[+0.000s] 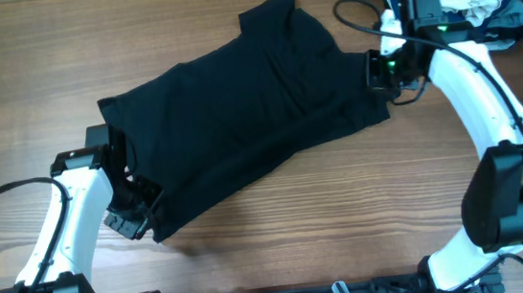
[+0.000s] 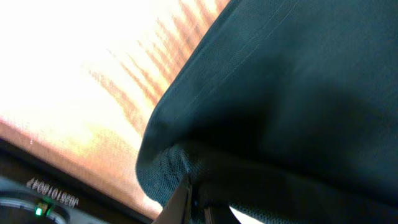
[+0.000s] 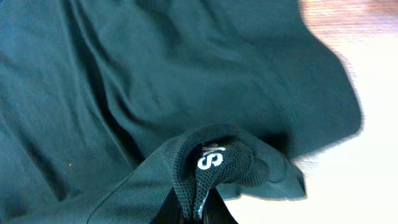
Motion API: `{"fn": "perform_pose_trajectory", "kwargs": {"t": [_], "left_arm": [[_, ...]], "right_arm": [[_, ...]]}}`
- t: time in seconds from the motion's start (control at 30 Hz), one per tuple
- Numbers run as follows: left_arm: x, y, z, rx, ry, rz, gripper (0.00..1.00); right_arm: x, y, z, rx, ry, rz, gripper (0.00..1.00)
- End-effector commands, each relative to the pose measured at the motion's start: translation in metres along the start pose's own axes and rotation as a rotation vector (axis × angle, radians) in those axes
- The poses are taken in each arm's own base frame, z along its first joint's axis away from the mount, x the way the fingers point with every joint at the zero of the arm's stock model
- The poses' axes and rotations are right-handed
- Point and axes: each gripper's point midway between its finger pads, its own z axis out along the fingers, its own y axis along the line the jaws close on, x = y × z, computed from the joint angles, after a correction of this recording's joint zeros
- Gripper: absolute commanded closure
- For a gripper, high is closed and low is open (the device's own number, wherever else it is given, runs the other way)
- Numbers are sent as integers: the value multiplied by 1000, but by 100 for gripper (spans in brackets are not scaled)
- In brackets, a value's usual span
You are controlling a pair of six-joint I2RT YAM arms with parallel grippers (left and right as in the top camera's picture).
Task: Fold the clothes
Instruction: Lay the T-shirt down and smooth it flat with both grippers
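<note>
As left tool (image 1: 143, 214) and right tool (image 1: 379, 70) pinch shirt (image 1: 239, 110) edges, table (image 1: 308, 233) surrounds.

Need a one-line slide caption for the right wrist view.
Right gripper pinches a bunched fold of the dark knit garment, white size label showing, on the light wooden table.

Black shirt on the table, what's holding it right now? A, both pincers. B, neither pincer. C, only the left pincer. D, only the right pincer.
A: each wrist view shows the black shirt pinched, by the left pincer at an edge fold and by the right pincer at the fabric bearing the size label.
</note>
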Motion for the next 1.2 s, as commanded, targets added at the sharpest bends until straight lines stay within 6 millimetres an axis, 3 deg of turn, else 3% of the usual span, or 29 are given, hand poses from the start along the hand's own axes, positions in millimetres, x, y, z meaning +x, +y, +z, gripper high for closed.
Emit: {"fn": "perform_pose_trajectory", "kwargs": {"t": [0.0,0.1,0.23,0.27,0.3,0.33,0.37,0.4,0.43,0.53,0.63,0.73,0.87,1.0,1.17], "left_arm": [[-27,7,-3,-37,-142,-17,96],[-41,6,-6,-45,-215,-17,93],[-51,6,-9,-57,-270,-19,68],[-53,5,-9,-52,-276,-19,61],[-55,3,-9,-45,-287,-19,49],[-58,2,-10,-44,-301,-20,32],[-61,1,-11,-37,-316,-21,17],[-68,0,-14,-41,-351,-25,6],[-74,2,-16,-48,-377,-35,0],[-98,-6,-43,14,-437,-66,0],[-136,-60,-100,250,-554,154,1],[-174,-91,-122,393,-600,244,1],[-221,-115,-107,397,-641,338,1],[-239,-138,-76,395,-646,510,3],[-250,-153,-53,366,-680,652,7]], "right_arm": [[-17,8,8,-15,-38,-48,96],[-23,8,13,-17,-60,-55,96],[-27,8,13,-19,-75,-73,95],[-28,9,12,-24,-79,-87,81],[-29,13,12,-41,-84,-110,50],[-31,16,13,-48,-91,-127,27],[-34,20,13,-51,-105,-138,10],[-37,20,12,-52,-119,-146,1],[-43,22,10,-53,-138,-154,1],[-79,37,-27,-56,-232,-204,1],[-124,50,-76,-20,-381,-290,1],[-146,56,-78,-21,-447,-336,0],[-163,76,-56,-36,-494,-423,1],[-163,96,-28,-55,-486,-486,0],[-164,115,-21,-75,-505,-518,1]]}}
